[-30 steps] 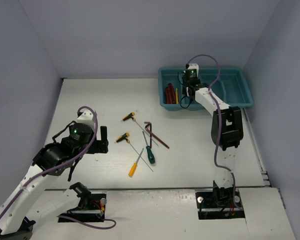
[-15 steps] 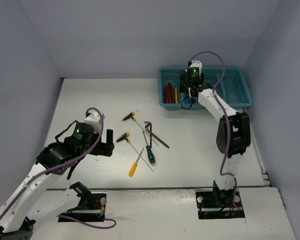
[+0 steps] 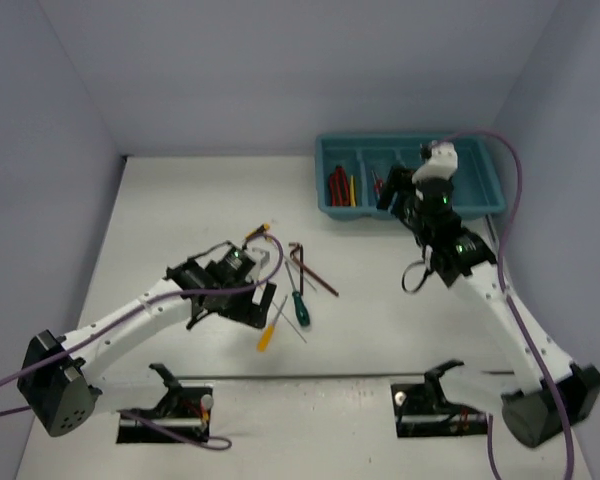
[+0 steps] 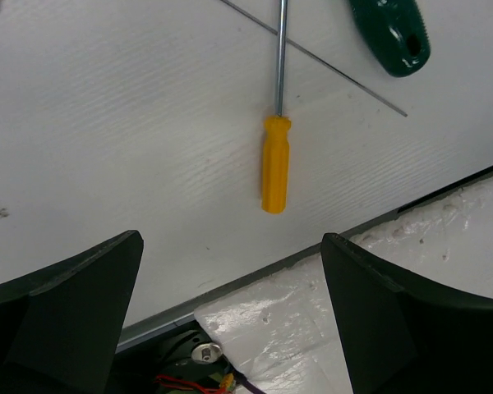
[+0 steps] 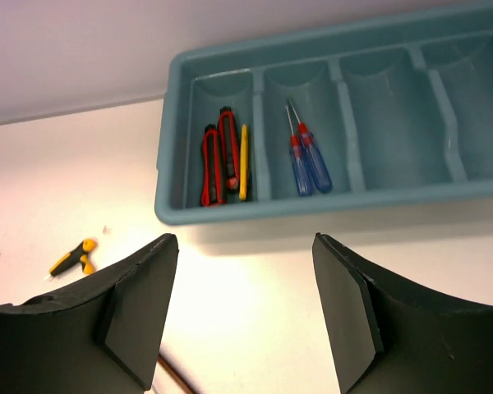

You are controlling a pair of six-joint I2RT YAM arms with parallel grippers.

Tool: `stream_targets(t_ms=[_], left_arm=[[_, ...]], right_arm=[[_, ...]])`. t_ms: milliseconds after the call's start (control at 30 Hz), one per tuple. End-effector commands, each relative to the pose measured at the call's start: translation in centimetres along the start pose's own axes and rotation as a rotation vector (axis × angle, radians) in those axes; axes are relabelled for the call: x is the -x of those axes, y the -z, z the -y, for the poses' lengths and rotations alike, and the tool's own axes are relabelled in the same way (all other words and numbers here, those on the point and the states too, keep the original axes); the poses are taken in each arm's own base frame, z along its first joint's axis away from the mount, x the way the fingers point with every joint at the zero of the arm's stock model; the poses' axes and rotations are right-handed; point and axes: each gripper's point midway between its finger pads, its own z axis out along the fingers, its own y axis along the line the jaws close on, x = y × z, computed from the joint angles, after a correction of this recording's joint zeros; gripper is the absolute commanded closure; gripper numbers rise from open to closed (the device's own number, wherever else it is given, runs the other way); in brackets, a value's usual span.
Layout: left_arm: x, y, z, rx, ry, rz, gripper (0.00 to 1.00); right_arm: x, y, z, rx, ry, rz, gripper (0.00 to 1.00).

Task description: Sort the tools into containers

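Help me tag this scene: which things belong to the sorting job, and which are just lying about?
Job: tray, utility knives, blue screwdrivers, yellow screwdriver, green screwdriver, hex key, T-handle.
Just there: purple cables, arm mounts.

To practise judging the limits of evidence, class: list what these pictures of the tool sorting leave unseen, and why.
Left wrist view: the green screwdriver is cut by the top edge; only its handle end shows.
Right wrist view: the tray runs past the right edge, so its last compartment is incomplete.
Right wrist view: a finger of the right gripper covers all but the handle of the yellow-black tool.
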Motion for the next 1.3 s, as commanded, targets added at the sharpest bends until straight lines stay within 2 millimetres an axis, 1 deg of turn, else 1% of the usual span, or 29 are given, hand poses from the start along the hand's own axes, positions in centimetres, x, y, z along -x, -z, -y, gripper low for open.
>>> stream_targets(t_ms=[0,33,67,133,233,333,367,533,600,633,700,800,867,900,967,1000,1067,1100,1133,1167,1267], left_arm=[[0.2,-2.8,2.1,-0.030,0.016,-0.010,0.13],[-0.3,-3.7,2.3,-0.014,0.006,-0.030,0.15],[-0.7,-4.4,2.4,-0.004,0.001,-0.044,0.16],[-1.3,-5.9,2.6,0.010,-0.008,-0.068,0.19],[-1.8,-7.3,2.8,0.039,-0.031,-0.090,0.30],[-2.1,-8.4,2.6,0.063,-0.032,-0.107,0.41],[-2.2,-8.6,2.6,0.066,-0.031,-0.109,0.45],[-3.2,-9.5,2.1,0.085,-0.023,-0.127,0.61],[-3.5,-9.7,2.0,0.087,-0.019,-0.130,0.74],[-3.7,-9.6,1.9,0.088,-0.018,-0.131,0.79],[-3.7,-9.3,1.8,0.083,-0.014,-0.121,1.00],[-3.2,-7.9,2.2,0.053,-0.011,-0.087,1.00],[-2.2,-6.0,2.8,0.021,-0.009,-0.038,1.00],[-1.7,-4.6,3.0,0.005,-0.007,-0.011,1.00],[-1.0,-2.4,3.3,-0.019,-0.006,0.029,1.00],[-0.1,-1.2,3.7,-0.040,-0.002,0.074,1.00],[2.7,2.5,4.8,-0.106,0.018,0.222,1.00],[3.2,2.9,4.9,-0.111,0.023,0.247,1.00],[4.8,4.3,5.5,-0.141,0.022,0.309,1.00],[6.5,6.2,6.2,-0.178,0.020,0.382,1.00],[10.7,8.8,8.0,-0.260,0.010,0.523,1.00]], right_arm=[[-0.4,2.4,1.1,-0.024,-0.090,0.025,0.36],[-0.9,2.8,1.4,-0.030,-0.098,0.020,0.36],[-0.8,3.1,1.5,-0.030,-0.108,0.025,0.36],[-1.5,3.7,1.8,-0.032,-0.125,0.017,0.36],[-2.3,4.0,1.7,-0.020,-0.142,0.000,0.36],[-2.4,4.4,1.7,-0.018,-0.150,-0.003,0.36],[-2.4,4.5,1.8,-0.017,-0.151,-0.002,0.36],[-2.5,4.6,2.0,-0.026,-0.142,-0.004,0.35],[-2.5,4.5,1.9,-0.027,-0.141,-0.006,0.35],[-2.5,4.4,1.9,-0.027,-0.141,-0.007,0.35],[-2.7,4.3,1.9,-0.027,-0.139,-0.012,0.35],[-2.7,4.4,1.9,-0.027,-0.141,-0.011,0.35],[-2.4,4.6,1.9,-0.024,-0.149,-0.004,0.35],[-2.3,4.7,1.8,-0.019,-0.151,-0.001,0.35],[-2.2,4.8,1.7,-0.009,-0.159,0.000,0.35],[-2.2,4.9,1.5,-0.002,-0.162,0.000,0.35],[-2.1,4.9,1.0,0.025,-0.167,-0.009,0.35],[-2.2,5.0,0.6,0.041,-0.172,-0.016,0.35],[-2.1,4.9,0.0,0.065,-0.186,-0.024,0.35],[-1.9,4.8,-0.6,0.090,-0.203,-0.033,0.35],[-1.8,4.6,-2.5,0.151,-0.250,-0.064,0.36]])
